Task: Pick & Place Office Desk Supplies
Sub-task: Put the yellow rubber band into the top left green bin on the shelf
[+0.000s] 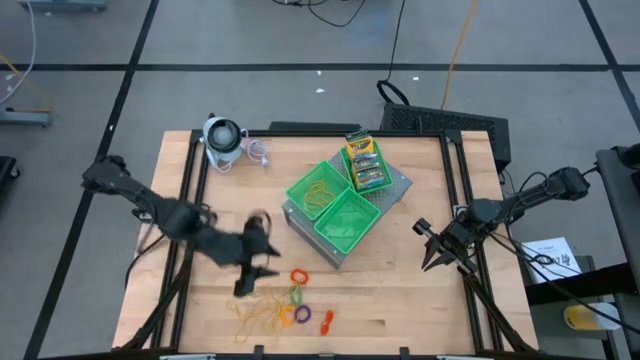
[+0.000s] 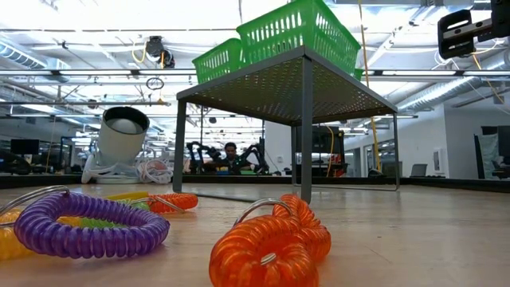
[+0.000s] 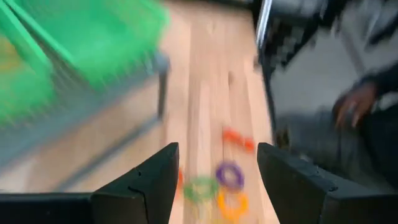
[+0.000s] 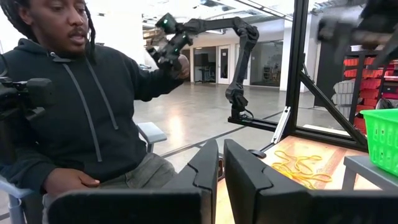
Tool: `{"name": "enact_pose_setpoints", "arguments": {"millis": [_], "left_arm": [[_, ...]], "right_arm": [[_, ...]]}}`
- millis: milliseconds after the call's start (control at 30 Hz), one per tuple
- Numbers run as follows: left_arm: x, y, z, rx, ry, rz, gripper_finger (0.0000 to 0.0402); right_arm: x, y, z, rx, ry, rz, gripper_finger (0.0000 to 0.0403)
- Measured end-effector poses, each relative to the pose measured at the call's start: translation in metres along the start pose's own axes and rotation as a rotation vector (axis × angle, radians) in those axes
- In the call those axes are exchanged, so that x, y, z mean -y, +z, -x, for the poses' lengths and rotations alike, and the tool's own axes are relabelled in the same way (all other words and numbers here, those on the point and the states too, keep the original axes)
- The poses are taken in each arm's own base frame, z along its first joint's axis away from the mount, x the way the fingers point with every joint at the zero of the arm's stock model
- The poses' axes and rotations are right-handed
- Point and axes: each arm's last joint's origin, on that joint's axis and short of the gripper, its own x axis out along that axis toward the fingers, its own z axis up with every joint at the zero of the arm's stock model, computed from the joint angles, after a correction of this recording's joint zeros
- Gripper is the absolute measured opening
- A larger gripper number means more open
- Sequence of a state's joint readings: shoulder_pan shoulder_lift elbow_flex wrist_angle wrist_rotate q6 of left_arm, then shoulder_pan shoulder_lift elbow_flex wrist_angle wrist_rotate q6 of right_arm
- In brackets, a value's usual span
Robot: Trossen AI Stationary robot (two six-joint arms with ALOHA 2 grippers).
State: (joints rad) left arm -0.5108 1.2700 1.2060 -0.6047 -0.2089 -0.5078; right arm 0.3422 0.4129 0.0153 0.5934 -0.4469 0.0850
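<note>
My left hand [image 1: 262, 268] hangs over the wooden desk [image 1: 400, 300], its two dark fingers spread apart with nothing between them. Just ahead of it lie the coiled plastic rings: purple [image 3: 230, 175], green [image 3: 200, 188], orange [image 3: 231, 203] and a red one [image 3: 239, 139] farther off. A tangle of thin tan rubber bands [image 1: 258, 314] sits beside them. The printed card boxes [image 1: 364, 162] fill one green mesh tray [image 1: 345, 220] beyond my hand. My right hand [image 1: 437, 252] waits at the far edge, fingers pressed together, empty.
</note>
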Motion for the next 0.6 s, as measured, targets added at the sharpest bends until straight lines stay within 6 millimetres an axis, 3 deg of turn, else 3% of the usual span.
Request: {"name": "enact_pose_setpoints", "arguments": {"millis": [267,600], "left_arm": [[0.024,-0.032,-0.057,-0.18,0.071,-0.01,0.0225],[0.025,-0.081,-0.132,-0.453,0.181,0.132,0.0225]], "right_arm": [[0.0,0.0,0.0,0.0,0.0,0.0,0.002],[0.0,0.0,0.0,0.0,0.0,0.0,0.002]]}}
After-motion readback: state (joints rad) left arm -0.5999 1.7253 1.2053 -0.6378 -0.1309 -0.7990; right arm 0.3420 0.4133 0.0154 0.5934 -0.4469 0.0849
